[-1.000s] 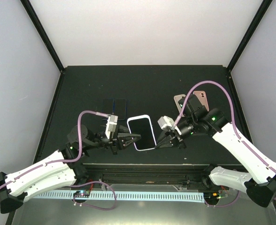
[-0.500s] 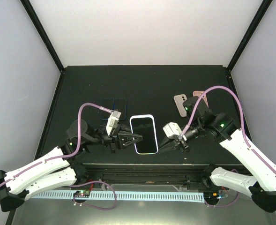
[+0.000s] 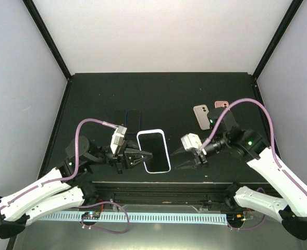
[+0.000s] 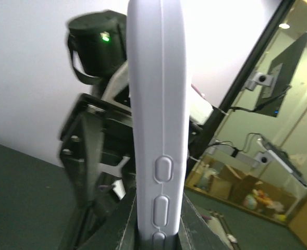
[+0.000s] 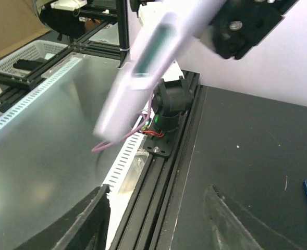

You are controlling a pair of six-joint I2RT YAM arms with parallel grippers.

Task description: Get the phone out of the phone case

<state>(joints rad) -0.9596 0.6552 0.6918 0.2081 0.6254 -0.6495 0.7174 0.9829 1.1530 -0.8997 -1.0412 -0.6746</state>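
The phone in its white case (image 3: 154, 151) is held up off the black table, screen facing up. My left gripper (image 3: 142, 154) is shut on the case's left edge. In the left wrist view the case's side with its buttons (image 4: 158, 125) stands between my jaws at the gripper (image 4: 158, 232). My right gripper (image 3: 183, 155) is open and empty, a short way right of the phone and not touching it. In the right wrist view the case (image 5: 148, 57) appears blurred at upper left, above and beyond the gripper (image 5: 158, 219).
A beige case (image 3: 201, 116) and a pink case (image 3: 221, 105) lie at the back right, behind my right arm. Two dark blue cases (image 3: 128, 117) lie behind my left gripper. The table's front rail (image 5: 158, 172) runs just below the phone.
My left gripper has drawn back to the left with the phone, which shifted left and nearer. My right gripper has opened and now stands further from the phone's right edge.
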